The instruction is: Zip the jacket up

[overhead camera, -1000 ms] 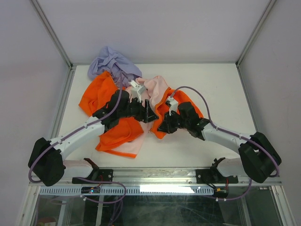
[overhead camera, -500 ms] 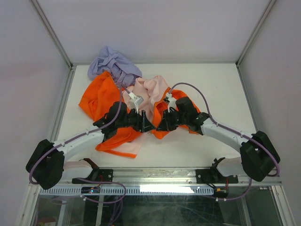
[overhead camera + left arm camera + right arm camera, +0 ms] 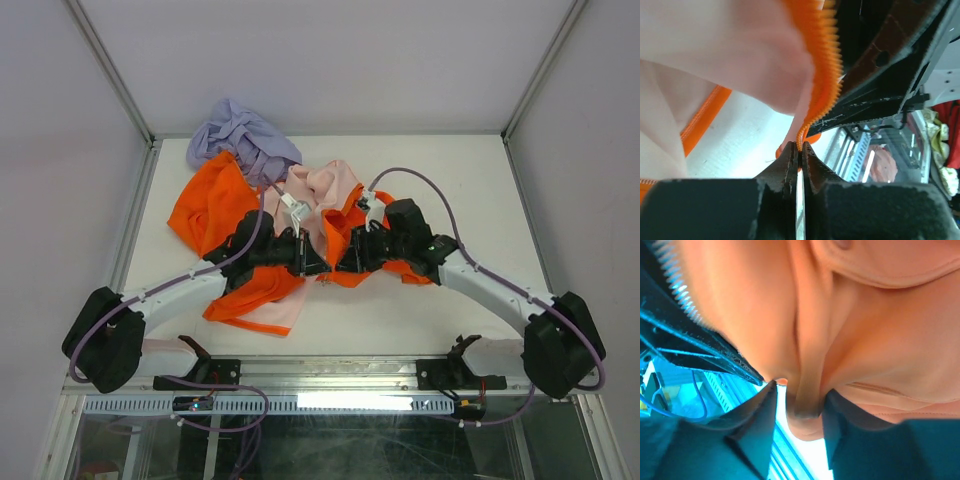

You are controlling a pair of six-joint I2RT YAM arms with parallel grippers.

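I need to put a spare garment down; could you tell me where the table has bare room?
The white table is bare from the right arm to the right and far rails, and along the near edge. The bright orange fabric jacket and crumpled lavender-purple cloth crowd the centre and far-left.

So the white surface (image 3: 470, 190) is the anchor here; a crumpled lavender cloth (image 3: 238, 135) sits bunched up at its far-left corner; aluminium posts (image 3: 108, 70) rise from both of its far corners; a slotted metal rail (image 3: 130, 404) runs just below its near edge; past that edge the left wrist view catches something red (image 3: 952, 130), too blurry to name.
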